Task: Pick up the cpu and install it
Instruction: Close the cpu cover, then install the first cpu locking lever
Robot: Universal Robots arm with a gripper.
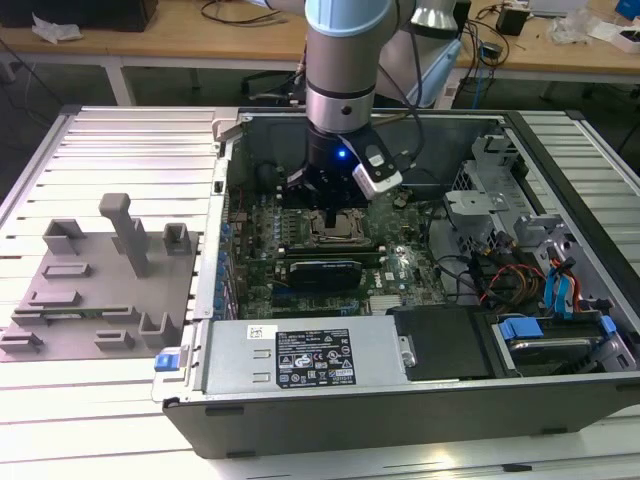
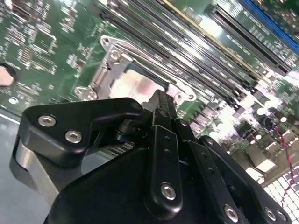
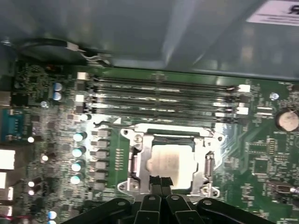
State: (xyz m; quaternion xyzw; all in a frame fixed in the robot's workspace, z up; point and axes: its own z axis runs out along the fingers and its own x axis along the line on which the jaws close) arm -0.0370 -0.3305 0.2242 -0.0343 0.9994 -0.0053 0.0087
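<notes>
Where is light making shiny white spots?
In the first wrist view glare washes the cpu pale; in the second wrist view white streaks run along the memory slots; in the exterior view a small blue light glows.

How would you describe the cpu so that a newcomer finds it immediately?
Inside the open computer case lies a green motherboard. Beside its long memory slots sits a metal socket frame. The cpu is the pale, plain square within it; the frame has screws and cut-outs.

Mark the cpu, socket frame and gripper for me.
cpu [image 3: 170,160]: first wrist view, centre of its pale top.
socket frame [image 3: 139,161]: first wrist view, metal side rail.
gripper [image 3: 161,181]: first wrist view, between its fingertips.
</notes>
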